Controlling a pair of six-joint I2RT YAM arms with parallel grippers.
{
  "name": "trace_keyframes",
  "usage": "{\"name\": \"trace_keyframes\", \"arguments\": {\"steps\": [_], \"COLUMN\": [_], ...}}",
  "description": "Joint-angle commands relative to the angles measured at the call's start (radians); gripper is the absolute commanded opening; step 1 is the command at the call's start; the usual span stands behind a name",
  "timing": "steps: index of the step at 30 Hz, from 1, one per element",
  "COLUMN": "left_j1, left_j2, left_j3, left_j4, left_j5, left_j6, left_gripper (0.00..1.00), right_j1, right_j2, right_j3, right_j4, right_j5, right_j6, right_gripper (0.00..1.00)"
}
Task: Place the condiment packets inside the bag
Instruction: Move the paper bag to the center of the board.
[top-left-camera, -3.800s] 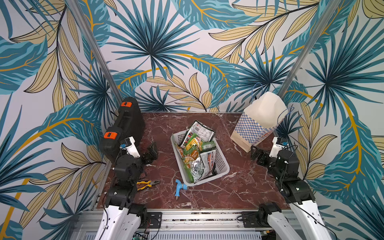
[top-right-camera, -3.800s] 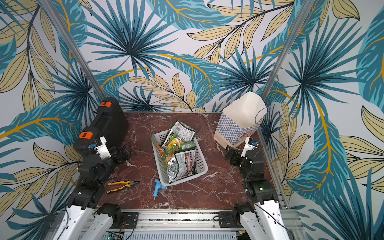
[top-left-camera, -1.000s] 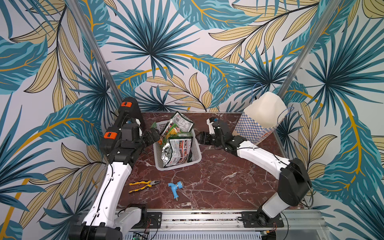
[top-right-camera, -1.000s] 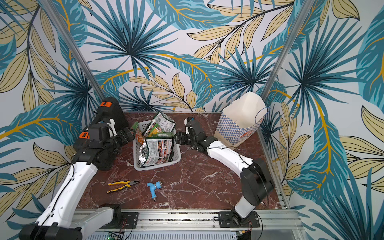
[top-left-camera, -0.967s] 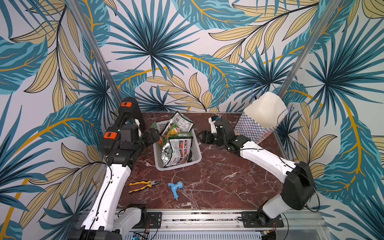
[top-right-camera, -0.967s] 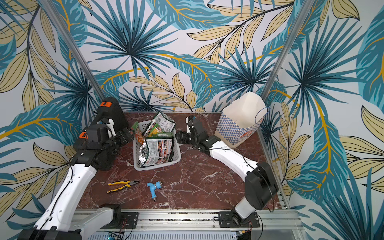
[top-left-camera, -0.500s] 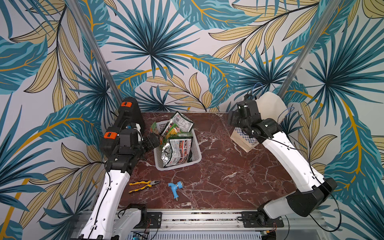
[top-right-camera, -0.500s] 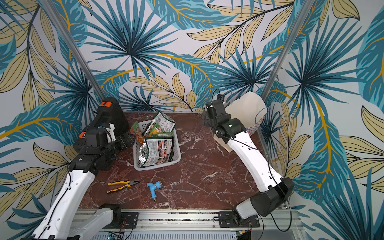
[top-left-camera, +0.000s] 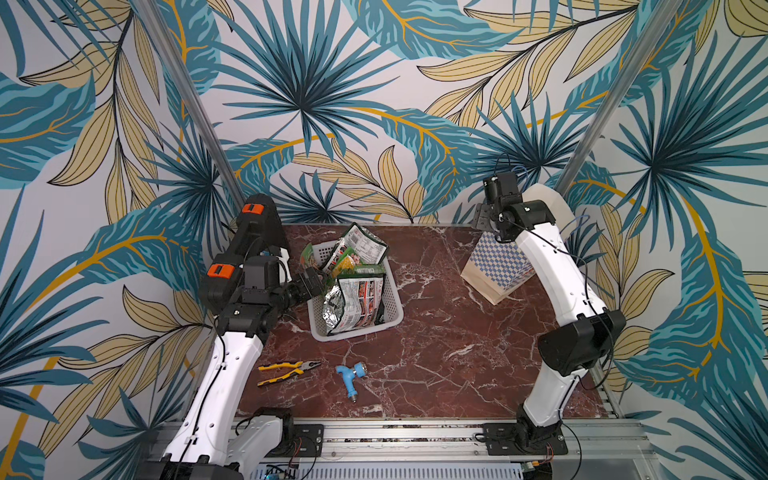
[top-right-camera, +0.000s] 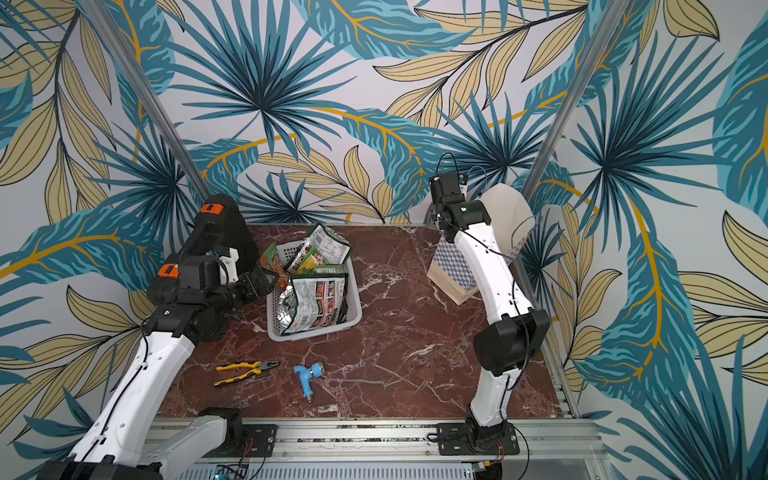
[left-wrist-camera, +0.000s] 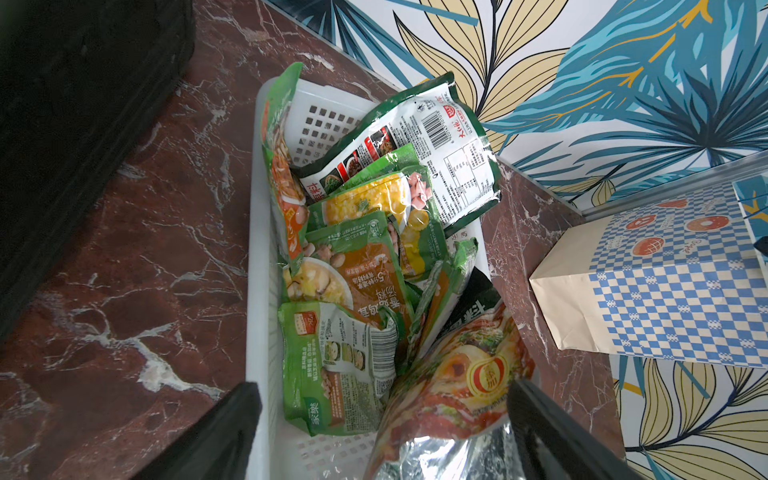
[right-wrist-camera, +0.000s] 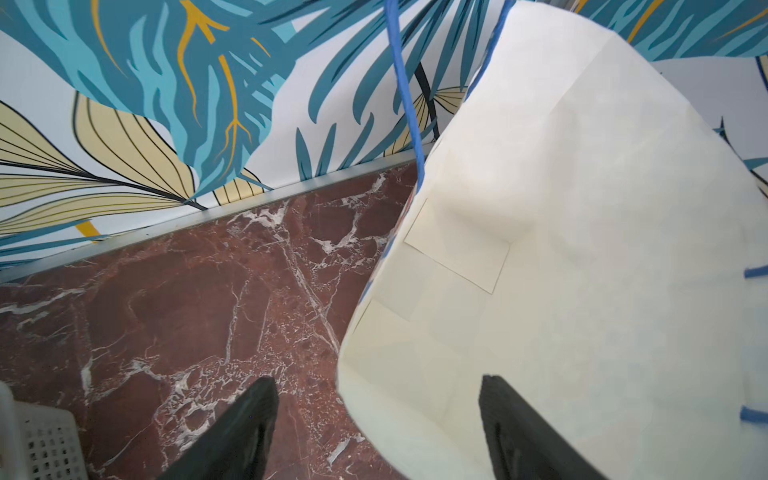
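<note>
The surface (top-left-camera: 436, 353) looks like polished red-brown marble with white veins, smooth and faintly shiny. The basket (top-left-camera: 357, 332) is matt white perforated plastic. The condiment packets (left-wrist-camera: 365, 266) are glossy printed film, crinkled, and one shows bare creased silver foil. The bag (left-wrist-camera: 665, 299) is matt paper, smooth cream inside and printed in blue-and-white checks outside, with thin blue cord handles (right-wrist-camera: 405, 83). The case (left-wrist-camera: 83, 124) looks like black hard plastic with a fine grain. The pliers (top-left-camera: 286, 368) have yellow-and-black coated grips and a dull grey metal head. The tap fitting (top-left-camera: 349, 374) is smooth blue plastic. The walls (top-left-camera: 374, 83) carry a matt leaf print, and the frame rail (top-left-camera: 415, 436) is silvery metal.
</note>
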Motion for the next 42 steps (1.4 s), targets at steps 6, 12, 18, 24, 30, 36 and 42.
{"name": "trace_keyframes", "arguments": {"steps": [6, 12, 18, 24, 30, 36, 42], "left_j1": [0.003, 0.003, 0.003, 0.002, 0.002, 0.003, 0.003], "left_j2": [-0.018, -0.020, -0.023, -0.021, -0.032, -0.034, -0.035], "left_j3": [0.004, 0.005, -0.003, -0.016, -0.016, -0.021, -0.024], "left_j4": [-0.018, -0.017, -0.012, 0.000, -0.010, -0.010, -0.003], "left_j5": [0.015, 0.015, 0.012, 0.016, 0.007, 0.001, 0.000], "left_j6": [0.016, 0.016, 0.009, 0.000, 0.004, 0.000, -0.008], "left_gripper": [0.98, 0.98, 0.98, 0.98, 0.98, 0.98, 0.98], "right_j1": [-0.051, -0.049, -0.011, 0.090, 0.181, 0.219, 0.226], "right_j2": [0.157, 0.170, 0.123, 0.087, 0.090, 0.087, 0.160], "right_j3": [0.173, 0.204, 0.138, 0.070, 0.076, 0.079, 0.157], "right_j4": [-0.114, -0.090, -0.024, 0.064, 0.101, 0.131, 0.123], "right_j5": [-0.100, -0.191, -0.316, -0.358, -0.390, -0.496, -0.594], "right_j6": [-0.079, -0.155, -0.224, -0.345, -0.446, -0.529, -0.575], "right_gripper": [0.63, 0.29, 0.12, 0.03, 0.01, 0.01, 0.02]}}
